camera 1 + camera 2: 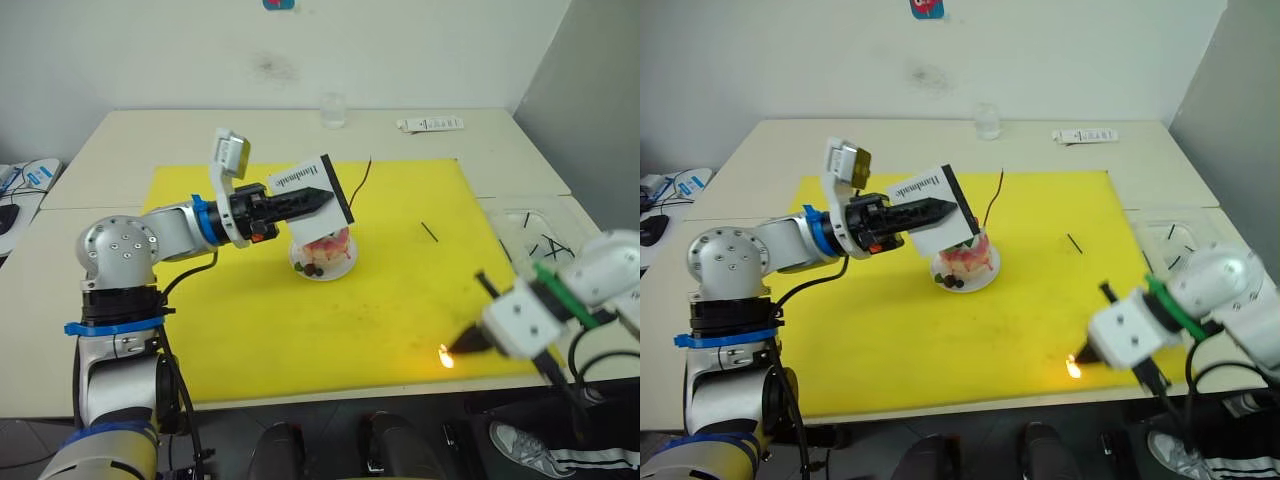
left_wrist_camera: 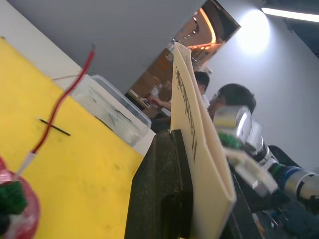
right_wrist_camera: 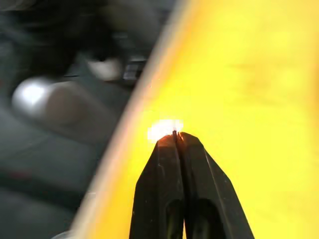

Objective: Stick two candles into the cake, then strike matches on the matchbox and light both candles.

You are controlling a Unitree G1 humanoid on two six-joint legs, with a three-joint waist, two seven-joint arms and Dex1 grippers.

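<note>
My left gripper (image 1: 322,199) is shut on the white matchbox (image 1: 312,186) and holds it tilted in the air just above the pink cake (image 1: 330,246), which sits on its white plate (image 1: 322,275). A thin red candle (image 1: 366,178) stands in the cake and leans towards the far side. Low over the front right of the yellow mat (image 1: 300,330), my right gripper (image 1: 458,350) is shut on a match (image 3: 175,133). That match burns with a bright flame (image 1: 445,357) at the fingertips. One more black match (image 1: 429,231) lies loose on the mat to the right of the cake.
A clear container (image 1: 540,235) with black sticks in it stands off the mat's right edge. At the table's back are a glass cup (image 1: 333,110) and a flat white strip (image 1: 430,124). The table's front edge runs close under my right gripper.
</note>
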